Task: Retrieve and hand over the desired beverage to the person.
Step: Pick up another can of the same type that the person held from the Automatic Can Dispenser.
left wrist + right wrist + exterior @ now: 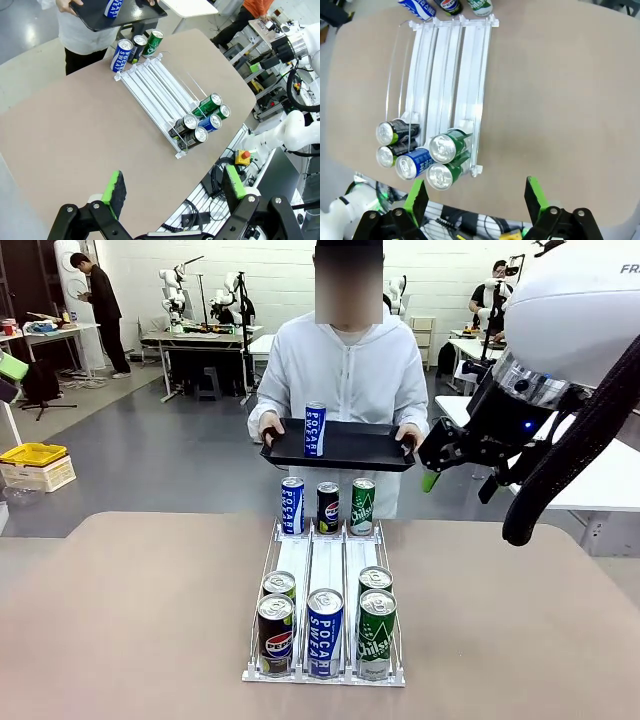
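Right gripper (476,194): you're spread wide, empty.
Left gripper (174,187): same, holding nothing.
Pocari Sweat can (315,429): upright on the person (345,370)'s tray (360,446).

Bare table (130,620) flanks the can rack (326,558); beyond it the person (345,370) holds a tray (362,446).

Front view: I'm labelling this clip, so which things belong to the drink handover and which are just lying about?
Job: person in white hooded jacket; black rectangular tray they hold; blue Pocari can on it; white three-lane can rack; open right gripper.
Lying about: yellow tray on crate; white side table.
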You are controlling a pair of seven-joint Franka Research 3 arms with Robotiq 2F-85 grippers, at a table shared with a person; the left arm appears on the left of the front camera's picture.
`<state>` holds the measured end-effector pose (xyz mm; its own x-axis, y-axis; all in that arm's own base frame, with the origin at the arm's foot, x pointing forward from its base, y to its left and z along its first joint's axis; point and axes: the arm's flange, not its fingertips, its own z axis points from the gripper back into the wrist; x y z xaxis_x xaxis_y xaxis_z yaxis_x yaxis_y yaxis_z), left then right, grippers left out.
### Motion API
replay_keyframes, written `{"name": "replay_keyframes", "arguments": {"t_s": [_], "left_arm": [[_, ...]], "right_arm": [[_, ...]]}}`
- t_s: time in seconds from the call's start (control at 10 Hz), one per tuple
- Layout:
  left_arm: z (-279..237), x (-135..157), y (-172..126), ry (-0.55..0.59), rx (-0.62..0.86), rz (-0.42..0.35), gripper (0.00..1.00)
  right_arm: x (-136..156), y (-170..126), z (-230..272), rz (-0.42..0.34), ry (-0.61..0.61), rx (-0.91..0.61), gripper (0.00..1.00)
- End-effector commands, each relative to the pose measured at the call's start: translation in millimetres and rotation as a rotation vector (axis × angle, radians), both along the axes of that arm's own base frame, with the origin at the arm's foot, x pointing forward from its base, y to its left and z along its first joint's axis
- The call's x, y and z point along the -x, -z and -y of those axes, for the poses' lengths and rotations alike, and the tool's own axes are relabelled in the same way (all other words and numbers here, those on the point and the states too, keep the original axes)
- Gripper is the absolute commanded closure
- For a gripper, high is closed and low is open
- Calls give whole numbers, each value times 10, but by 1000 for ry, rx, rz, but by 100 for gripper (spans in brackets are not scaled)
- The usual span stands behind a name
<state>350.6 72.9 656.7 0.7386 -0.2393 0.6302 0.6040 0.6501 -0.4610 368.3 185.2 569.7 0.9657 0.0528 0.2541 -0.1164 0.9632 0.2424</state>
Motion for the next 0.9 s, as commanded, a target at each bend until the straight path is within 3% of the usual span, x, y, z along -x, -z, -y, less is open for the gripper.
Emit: {"name": "replay_keyframes", "arguments": {"t_s": [0.0, 0.4, 0.8], "left_arm": [[-10, -11, -8, 5, 16, 20, 0], [-10, -11, -8, 5, 16, 20, 0], [-10, -11, -8, 5, 16, 20, 0]], "right_arm": [[28, -19, 32, 1, -12, 14, 0], [13, -26, 9, 3, -2, -6, 0], [52, 499, -922, -143, 34, 111, 0]]}}
